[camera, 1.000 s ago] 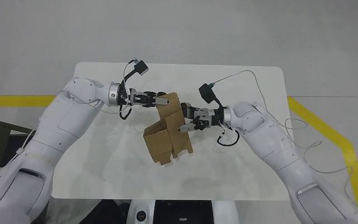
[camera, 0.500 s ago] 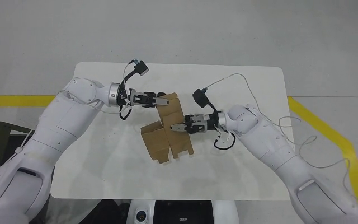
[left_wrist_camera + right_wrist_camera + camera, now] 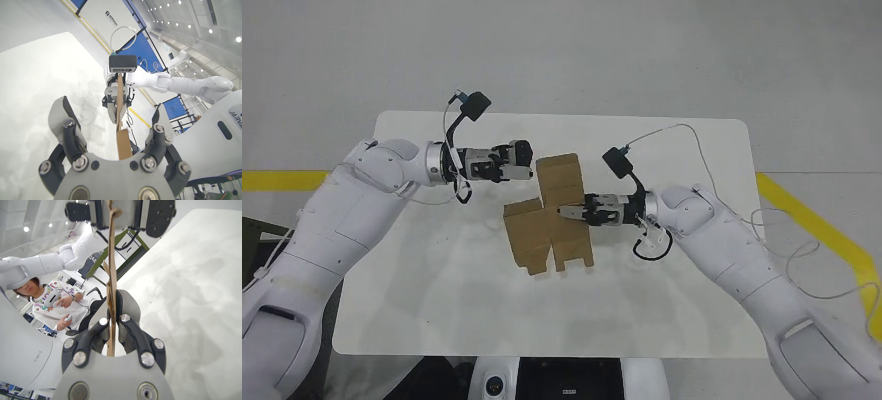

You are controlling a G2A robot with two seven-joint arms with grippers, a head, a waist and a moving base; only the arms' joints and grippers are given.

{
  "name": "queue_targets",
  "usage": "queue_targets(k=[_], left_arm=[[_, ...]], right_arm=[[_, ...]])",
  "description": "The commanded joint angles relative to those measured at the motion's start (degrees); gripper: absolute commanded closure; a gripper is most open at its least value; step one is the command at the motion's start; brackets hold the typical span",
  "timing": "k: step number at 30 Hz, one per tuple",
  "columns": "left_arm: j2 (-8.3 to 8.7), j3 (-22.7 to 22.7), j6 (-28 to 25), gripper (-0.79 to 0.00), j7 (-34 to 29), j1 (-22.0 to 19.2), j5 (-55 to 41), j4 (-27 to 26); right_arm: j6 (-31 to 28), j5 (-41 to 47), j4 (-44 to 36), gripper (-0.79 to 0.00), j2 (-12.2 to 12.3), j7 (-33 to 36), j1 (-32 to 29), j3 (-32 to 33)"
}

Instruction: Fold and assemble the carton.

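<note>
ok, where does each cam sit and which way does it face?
Top view: on the robot above its arms, facing down at the table; both arms show, carton between them.
Left wrist view: on the left wrist, facing along the open left end effector toward the right arm.
Right wrist view: on the right wrist, facing along the right end effector, shut on the carton, toward the left arm.
Shared: both wrist views show the carton edge-on.

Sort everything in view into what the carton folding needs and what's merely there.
For the job: carton, right pincer shut on it, left pincer open beside it.
Merely there: white table, yellow floor line.
</note>
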Motion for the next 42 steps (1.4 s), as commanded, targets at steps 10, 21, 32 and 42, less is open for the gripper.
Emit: queue_targets(k=[10, 21, 32, 42], left_arm=[[2.11, 4.0, -3.4, -0.785, 3.4, 1.5, 5.0, -0.3], [3.52, 7.6, -4.1, -0.653, 4.1, 1.4, 4.9, -1.8], [5.21, 9.6, -4.2, 0.0, 4.2, 1.0, 2.7, -3.3], [6.21, 11.6, -3.3, 0.0, 3.4, 0.0, 1.5, -3.2]], right_arm=[[0.0, -1.3, -2.3, 0.0, -0.1, -7.5, -3.1, 4.5], [0.2, -4.8, -1.5, 0.0, -1.2, -12.6, -3.7, 6.0], [1.0, -7.6, -1.3, 0.0, -1.8, -15.5, -4.3, 7.4], [1.7, -7.3, -0.9, -0.785, -1.8, -13.2, -4.7, 8.6]])
